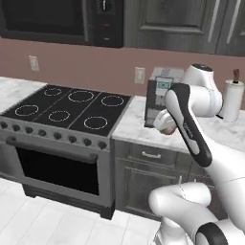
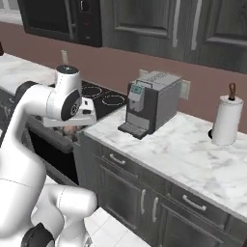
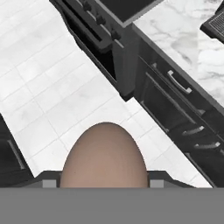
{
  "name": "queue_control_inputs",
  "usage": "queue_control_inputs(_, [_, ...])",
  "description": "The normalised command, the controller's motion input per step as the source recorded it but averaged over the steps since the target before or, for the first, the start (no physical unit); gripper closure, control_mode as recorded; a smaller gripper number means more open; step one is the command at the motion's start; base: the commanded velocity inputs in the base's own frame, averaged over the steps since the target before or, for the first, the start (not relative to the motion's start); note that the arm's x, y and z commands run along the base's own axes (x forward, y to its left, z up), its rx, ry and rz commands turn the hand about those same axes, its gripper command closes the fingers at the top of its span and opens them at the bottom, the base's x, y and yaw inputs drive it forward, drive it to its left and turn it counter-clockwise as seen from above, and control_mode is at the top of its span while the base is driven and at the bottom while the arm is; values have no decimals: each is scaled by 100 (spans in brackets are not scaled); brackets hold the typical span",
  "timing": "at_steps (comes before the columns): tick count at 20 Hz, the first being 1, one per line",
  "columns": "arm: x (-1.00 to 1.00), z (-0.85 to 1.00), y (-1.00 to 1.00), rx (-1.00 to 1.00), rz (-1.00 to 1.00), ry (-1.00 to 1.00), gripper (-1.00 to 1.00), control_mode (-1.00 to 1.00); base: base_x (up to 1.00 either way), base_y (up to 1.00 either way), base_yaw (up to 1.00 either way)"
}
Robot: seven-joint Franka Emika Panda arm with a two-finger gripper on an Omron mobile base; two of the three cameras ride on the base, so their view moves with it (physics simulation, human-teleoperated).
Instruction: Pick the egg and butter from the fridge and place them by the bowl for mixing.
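A brownish-pink egg [image 3: 105,155] sits between my gripper's fingers and takes up the lower middle of the hand view. My gripper [image 1: 167,127] is shut on the egg [image 1: 168,129], held in the air over the floor, out in front of the marble counter [image 1: 136,127] and the stove. From the right base view the egg [image 2: 71,129] peeks out under the hand, with the gripper [image 2: 72,126] pointing down over the white tiled floor [image 3: 52,87]. The butter, the fridge and the bowl are out of view.
A black stove [image 1: 72,110] with an oven stands left of the counter. A grey coffee machine [image 2: 149,101] and a paper towel roll [image 2: 226,120] stand on the marble counter [image 2: 193,149]. Dark drawers [image 3: 175,83] lie below, a microwave [image 1: 57,19] above.
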Motion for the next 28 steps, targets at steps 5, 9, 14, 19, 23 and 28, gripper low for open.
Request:
queue_control_inputs(5, [0,0,0,0,0,0,100,100,41,3,57])
queue_control_inputs(9, [0,0,0,0,0,0,100,100,24,20,53])
queue_control_inputs(14, [0,0,0,0,0,0,100,100,20,27,54])
queue_control_inputs(19, [0,0,0,0,0,0,100,100,24,34,43])
queue_control_inputs(23, [0,0,0,0,0,0,100,100,42,37,31])
queue_control_inputs(28, [0,0,0,0,0,0,100,100,79,19,19])
